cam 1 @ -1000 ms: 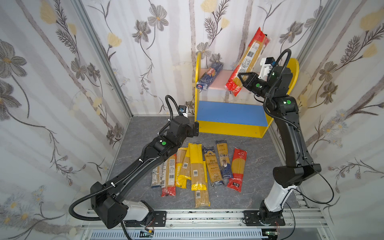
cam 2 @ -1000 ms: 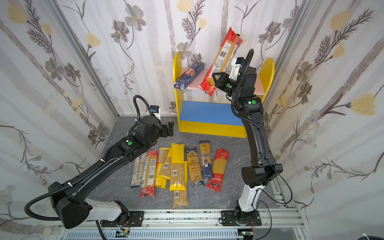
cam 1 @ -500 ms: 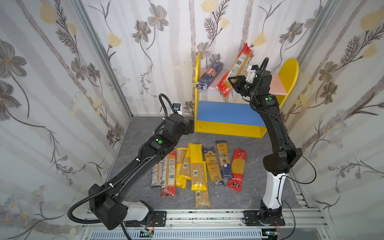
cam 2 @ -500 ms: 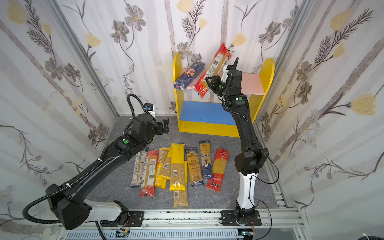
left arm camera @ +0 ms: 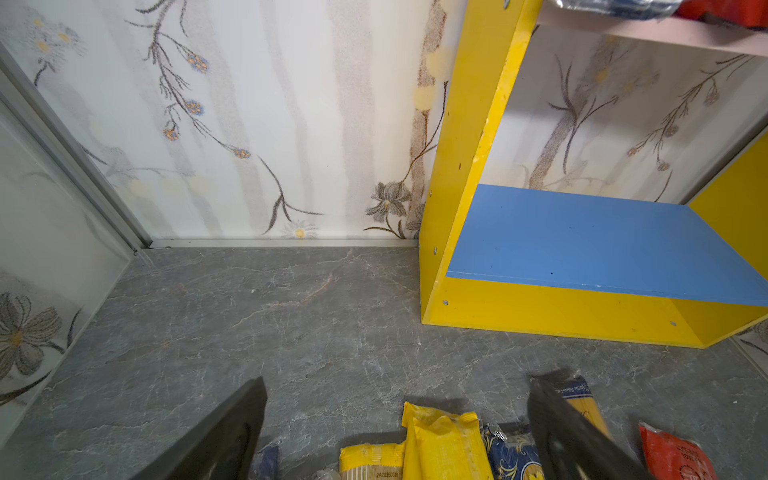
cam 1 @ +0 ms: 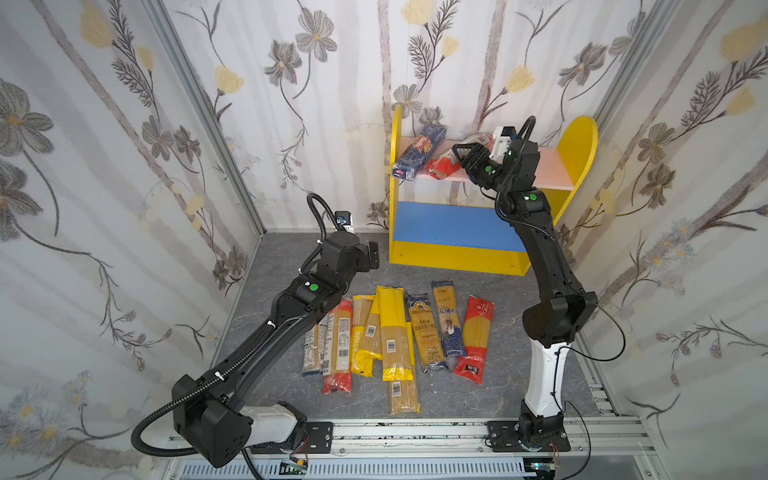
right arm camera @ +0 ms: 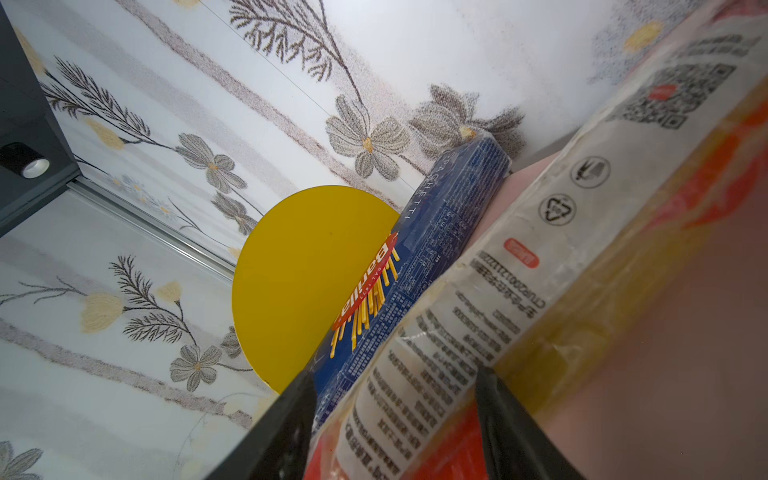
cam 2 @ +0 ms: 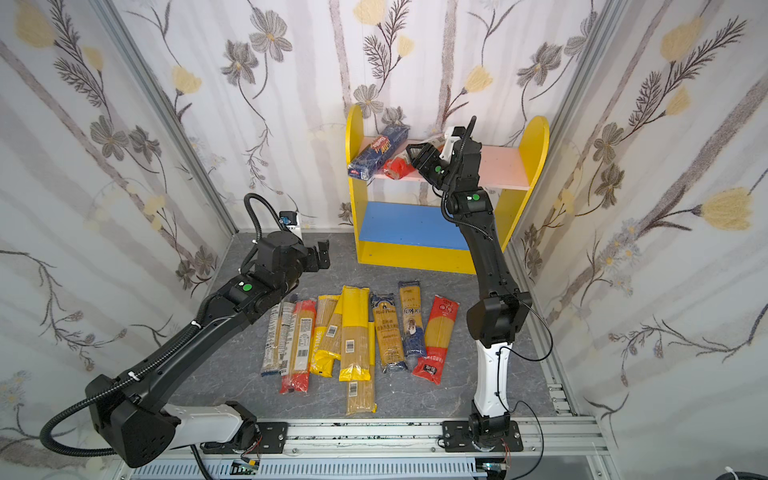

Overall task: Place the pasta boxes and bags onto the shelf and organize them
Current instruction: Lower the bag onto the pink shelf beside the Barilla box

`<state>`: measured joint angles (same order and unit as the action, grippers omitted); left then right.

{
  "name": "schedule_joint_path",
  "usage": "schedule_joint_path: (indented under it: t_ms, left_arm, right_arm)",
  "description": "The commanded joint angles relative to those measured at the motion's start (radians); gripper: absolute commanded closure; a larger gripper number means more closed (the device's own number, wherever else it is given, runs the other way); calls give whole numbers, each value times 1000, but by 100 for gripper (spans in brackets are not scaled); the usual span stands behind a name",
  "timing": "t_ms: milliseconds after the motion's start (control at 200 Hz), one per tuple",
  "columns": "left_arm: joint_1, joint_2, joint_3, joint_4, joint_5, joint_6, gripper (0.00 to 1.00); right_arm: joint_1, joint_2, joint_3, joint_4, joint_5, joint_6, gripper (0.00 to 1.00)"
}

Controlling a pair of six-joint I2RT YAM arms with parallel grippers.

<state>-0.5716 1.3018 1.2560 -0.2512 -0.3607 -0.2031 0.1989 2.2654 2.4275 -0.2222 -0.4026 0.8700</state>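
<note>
The long clear red-ended spaghetti packet (cam 1: 441, 166) lies on the pink top board (cam 1: 548, 172) of the yellow wooden shelf (cam 1: 578, 141), right beside a dark blue packet (cam 1: 419, 153). The right gripper (cam 1: 457, 154) sits around it (holding or letting go, nobody can tell). The left gripper (left arm camera: 397, 380) is spread wide.

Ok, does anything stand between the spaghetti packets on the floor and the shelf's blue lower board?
Nothing visible does: the blue lower board is bare, and only open grey floor separates it from the clear-plastic spaghetti packets.
</note>
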Motion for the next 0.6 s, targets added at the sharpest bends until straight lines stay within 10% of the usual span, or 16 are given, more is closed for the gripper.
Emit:
schedule_joint_path:
  t_ms: [0,595]
  left_arm:
    - [4,-15,-11,18,1,-19,0]
    - [16,-28,-20,21,29,-12,0]
  right_arm:
    - [-9,-10,7,-40,29,-17,37]
    - [23,-46,7,-203,143,-106,33]
